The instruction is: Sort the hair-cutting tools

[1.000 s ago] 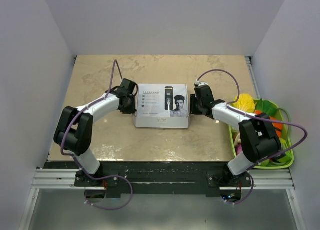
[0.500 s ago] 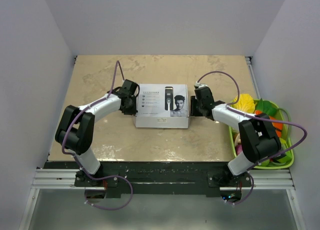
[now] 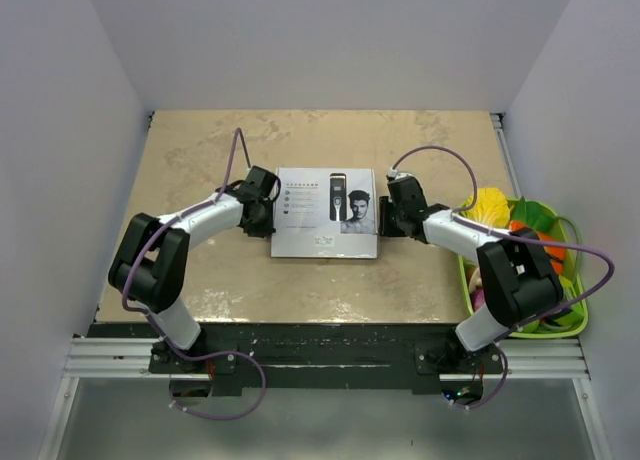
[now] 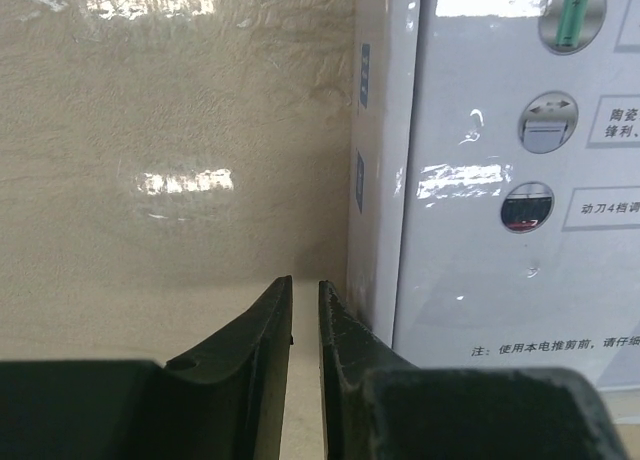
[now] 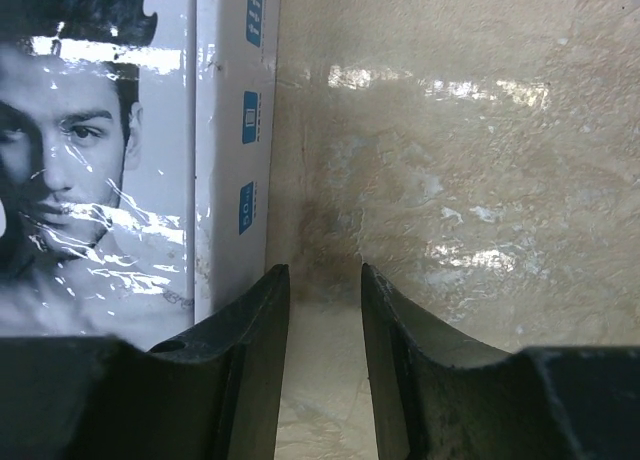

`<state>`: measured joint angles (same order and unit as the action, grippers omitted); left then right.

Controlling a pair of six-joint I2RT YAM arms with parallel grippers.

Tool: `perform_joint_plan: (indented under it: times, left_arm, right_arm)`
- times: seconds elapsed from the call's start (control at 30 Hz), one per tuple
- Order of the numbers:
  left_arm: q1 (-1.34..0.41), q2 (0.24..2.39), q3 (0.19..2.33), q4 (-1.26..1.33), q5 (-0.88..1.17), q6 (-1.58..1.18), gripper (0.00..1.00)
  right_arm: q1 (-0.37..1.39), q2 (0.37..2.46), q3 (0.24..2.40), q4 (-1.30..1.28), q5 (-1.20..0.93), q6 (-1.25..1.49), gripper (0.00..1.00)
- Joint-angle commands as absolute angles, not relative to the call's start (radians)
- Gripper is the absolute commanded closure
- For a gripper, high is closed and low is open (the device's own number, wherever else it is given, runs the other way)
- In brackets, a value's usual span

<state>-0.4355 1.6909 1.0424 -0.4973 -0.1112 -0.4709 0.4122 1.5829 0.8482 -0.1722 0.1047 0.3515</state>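
Observation:
No clipper or small black accessory shows in any view. A white cardboard box (image 3: 325, 210) printed with a clipper and a man's face lies mid-table. My left gripper (image 3: 266, 218) is at the box's left side. In the left wrist view its jaws (image 4: 305, 280) stand nearly closed with only a thin gap, empty, the right finger against the box wall (image 4: 375, 180). My right gripper (image 3: 386, 220) is at the box's right side. In the right wrist view it (image 5: 325, 270) is slightly open and empty, its left finger next to the box (image 5: 225, 130).
A green basket (image 3: 578, 318) of colourful toy vegetables (image 3: 492, 206) stands at the right edge of the beige table (image 3: 330, 285). White walls enclose the table on three sides.
My left gripper has edged toward the near edge, still at the box's left side. The box has stayed in place. The right gripper has barely moved.

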Motion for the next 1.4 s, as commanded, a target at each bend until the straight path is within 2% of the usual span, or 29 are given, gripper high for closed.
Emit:
perform_joint_plan:
  times: [0.0, 0.47, 1.37]
  left_arm:
    - [-0.443, 1.641, 1.034, -0.485, -0.101, -0.483, 0.79]
    - [-0.448, 1.598, 1.019, -0.485, -0.064, -0.497, 0.79]
    - [-0.449, 1.543, 0.971, -0.472, -0.038, -0.508, 0.79]
  right_arm:
    - [0.419, 1.532, 0.859, -0.186, 0.095, 0.365, 0.63]
    - [0.431, 1.562, 0.87, -0.239, -0.034, 0.331, 0.65]
    - [0.472, 1.506, 0.818, -0.238, -0.129, 0.37, 0.68]
